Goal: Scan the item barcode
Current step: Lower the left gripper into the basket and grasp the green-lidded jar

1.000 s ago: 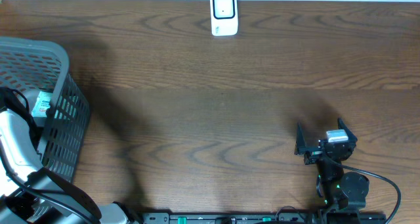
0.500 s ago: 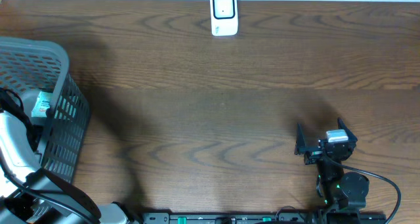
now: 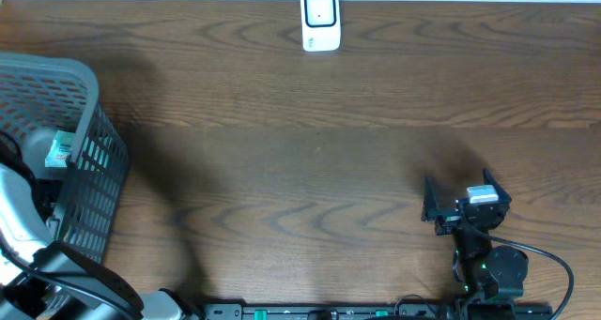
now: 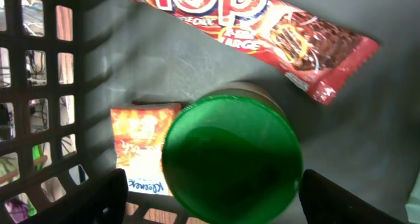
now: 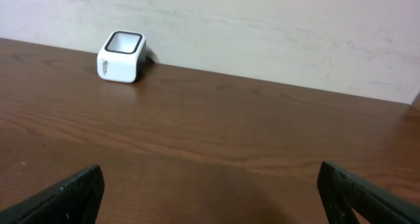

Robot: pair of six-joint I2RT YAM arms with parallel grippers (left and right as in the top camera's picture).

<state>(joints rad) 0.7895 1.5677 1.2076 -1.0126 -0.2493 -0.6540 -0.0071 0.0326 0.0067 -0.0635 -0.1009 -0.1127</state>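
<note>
Risks first: left gripper [image 4: 213, 179] hangs straight over the green-lidded jar [image 4: 231, 163] inside the basket [image 4: 39, 86] — the lid is wide and nearly fills the gap between the fingers [image 4: 98, 199], so a slightly off-centre descent would likely land a fingertip on the lid rim instead of beside it. The jar looks smooth and round, so a grip on the lid alone could slip or tilt on the lift; the orange packet [image 4: 141, 144] is overlapped by the lid in this view, close to the basket wall; can't tell if they touch, but it could get pinched along with the jar; the chocolate bar [image 4: 262, 33] lies apart from the jar, less of a worry. No barcode shows on any item from here, so even a clean pick may need reorienting before the scanner [image 3: 320, 20]; that stands at the far edge of the table [image 3: 310, 170], well apart from the basket — a long carry for a shaky grip.

Grippers: left has jaws spread wide, holding nothing, touching nothing that I can see; right gripper [image 5: 213, 191] has jaws fully apart, empty, low over bare table, facing the scanner.
</note>
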